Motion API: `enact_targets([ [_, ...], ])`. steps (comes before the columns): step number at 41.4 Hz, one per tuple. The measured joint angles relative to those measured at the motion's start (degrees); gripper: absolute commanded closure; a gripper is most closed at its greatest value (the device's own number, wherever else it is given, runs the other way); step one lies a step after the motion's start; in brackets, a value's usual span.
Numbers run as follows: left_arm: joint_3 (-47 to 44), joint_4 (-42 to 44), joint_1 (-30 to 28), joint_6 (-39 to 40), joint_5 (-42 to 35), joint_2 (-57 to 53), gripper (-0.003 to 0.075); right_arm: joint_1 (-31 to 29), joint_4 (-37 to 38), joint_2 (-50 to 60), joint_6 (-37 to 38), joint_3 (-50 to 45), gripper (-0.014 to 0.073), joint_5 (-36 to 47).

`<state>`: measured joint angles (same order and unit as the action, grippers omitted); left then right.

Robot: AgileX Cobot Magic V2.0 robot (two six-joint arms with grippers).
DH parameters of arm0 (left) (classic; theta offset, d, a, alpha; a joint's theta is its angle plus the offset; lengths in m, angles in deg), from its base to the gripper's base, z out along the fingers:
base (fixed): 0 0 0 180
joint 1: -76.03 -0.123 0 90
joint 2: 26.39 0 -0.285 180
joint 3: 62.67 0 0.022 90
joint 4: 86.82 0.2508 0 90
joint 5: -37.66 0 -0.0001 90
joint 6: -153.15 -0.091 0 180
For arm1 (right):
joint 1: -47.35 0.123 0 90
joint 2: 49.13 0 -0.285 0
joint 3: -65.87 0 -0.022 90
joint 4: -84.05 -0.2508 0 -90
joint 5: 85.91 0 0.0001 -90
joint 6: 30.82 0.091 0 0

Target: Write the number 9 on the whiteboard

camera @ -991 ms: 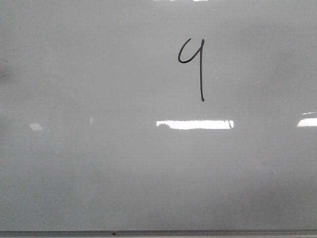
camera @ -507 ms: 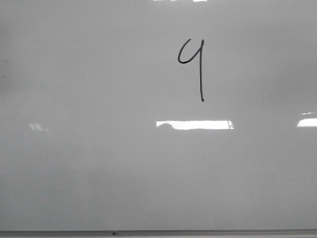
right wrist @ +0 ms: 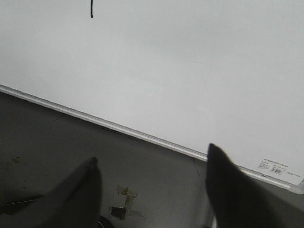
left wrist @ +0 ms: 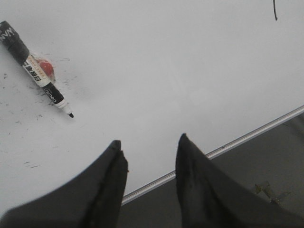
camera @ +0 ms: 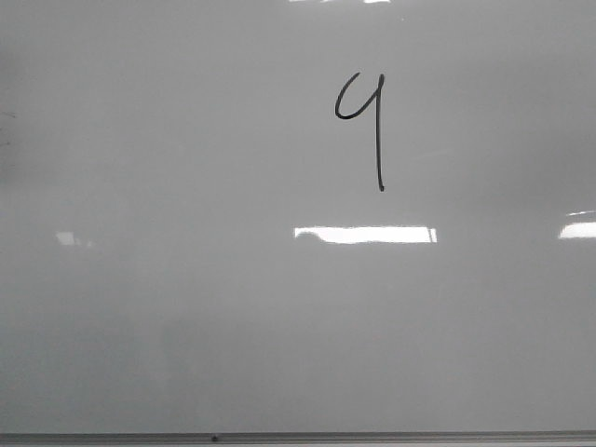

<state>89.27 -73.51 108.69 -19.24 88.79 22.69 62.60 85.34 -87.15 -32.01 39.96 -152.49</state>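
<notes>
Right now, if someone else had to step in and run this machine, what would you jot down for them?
Left gripper: open, empty, over the whiteboard near its lower frame.
Right gripper: open, empty, over the dark surface just off the board's edge.
Marker: uncapped, lying on the board, apart from the left gripper.
Done: the 9 is drawn high on the board; its loop is open on top, so it reads a bit like a 4.
Left: probably nothing but capping the marker, or closing the loop if a cleaner 9 is wanted.

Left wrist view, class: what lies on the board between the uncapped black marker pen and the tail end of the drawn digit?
Only bare glossy whiteboard separates the black marker pen from the thin black digit's tail; the left wrist view shows it.
</notes>
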Motion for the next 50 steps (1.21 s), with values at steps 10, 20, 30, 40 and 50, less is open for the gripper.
enact_targets([
  [10,0.0,-0.1,0.0,0.0,0.0,0.0,0.0739,0.0,0.0,0.0,0.1,0.0,0.0669,0.0],
  [20,0.0,-0.2,0.0,0.0,0.0,0.0,0.0739,0.0,0.0,0.0,0.1,0.0,0.0662,-0.4],
  [30,0.0,-0.2,0.0,0.0,0.0,0.0,0.0739,0.0,0.0,0.0,0.1,0.0,0.0662,-0.6],
  [40,0.0,-0.2,0.0,0.0,0.0,-0.3,0.0739,0.0,0.0,0.0,0.1,0.0,0.0662,-0.6],
  [50,-5.2,-3.9,-9.9,0.0,-4.4,-6.4,0.0739,0.0,0.1,0.0,0.1,0.0,0.0662,-0.6],
])
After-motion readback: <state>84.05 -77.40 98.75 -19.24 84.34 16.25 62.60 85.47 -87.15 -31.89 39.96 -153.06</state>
